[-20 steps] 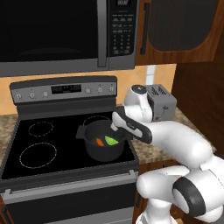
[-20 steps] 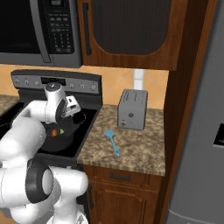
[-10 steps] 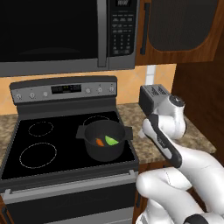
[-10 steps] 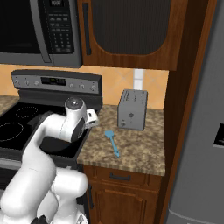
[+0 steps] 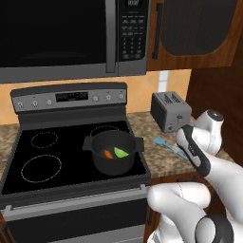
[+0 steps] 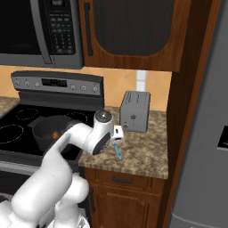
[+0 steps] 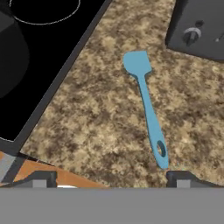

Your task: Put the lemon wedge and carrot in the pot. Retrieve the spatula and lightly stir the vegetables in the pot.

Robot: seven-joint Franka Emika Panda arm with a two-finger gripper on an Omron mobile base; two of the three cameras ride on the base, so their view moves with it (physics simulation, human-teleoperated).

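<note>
The pot (image 5: 114, 153) sits on the stove (image 5: 47, 161) at its front right, with the lemon wedge (image 5: 122, 152) and the carrot (image 5: 108, 154) lying side by side inside it. The spatula (image 7: 146, 107) lies flat on the granite counter (image 7: 100, 118) between the stove and the toaster (image 5: 171, 111) — blade toward the toaster, handle end near the counter's front edge. The gripper (image 7: 110, 178) hovers above it with its jaws spread wide and nothing between them; its right fingertip (image 7: 181, 179) seems just beside the handle's tip, though contact is hard to judge.
</note>
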